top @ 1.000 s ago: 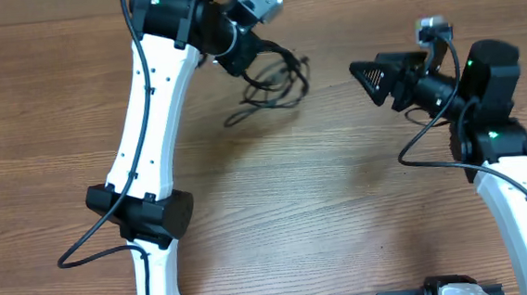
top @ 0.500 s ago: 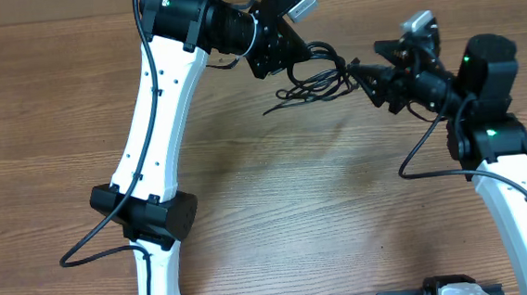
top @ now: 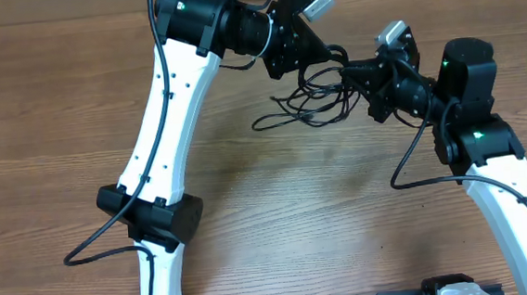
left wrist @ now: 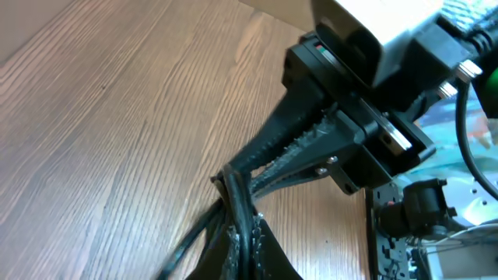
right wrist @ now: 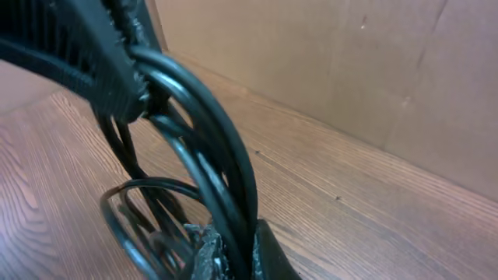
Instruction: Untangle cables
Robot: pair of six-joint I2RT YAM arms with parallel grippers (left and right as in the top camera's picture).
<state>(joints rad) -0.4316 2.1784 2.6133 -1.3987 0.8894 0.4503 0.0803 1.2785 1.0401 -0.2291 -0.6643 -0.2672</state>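
Overhead: the left tool (top: 330,57) and right tool (top: 351,67) met almost tip to tip, each closed on the cables (top: 303,108), whose loose loops spread below the tips over the bench (top: 75,105)

Left wrist: just ahead of the left tool, the right tool's fingers (left wrist: 268,148) pinched the black strands together

Right wrist: strands ran up from the right tool to the left tool's clamped fingers (right wrist: 85,47), with loops sagging beneath them
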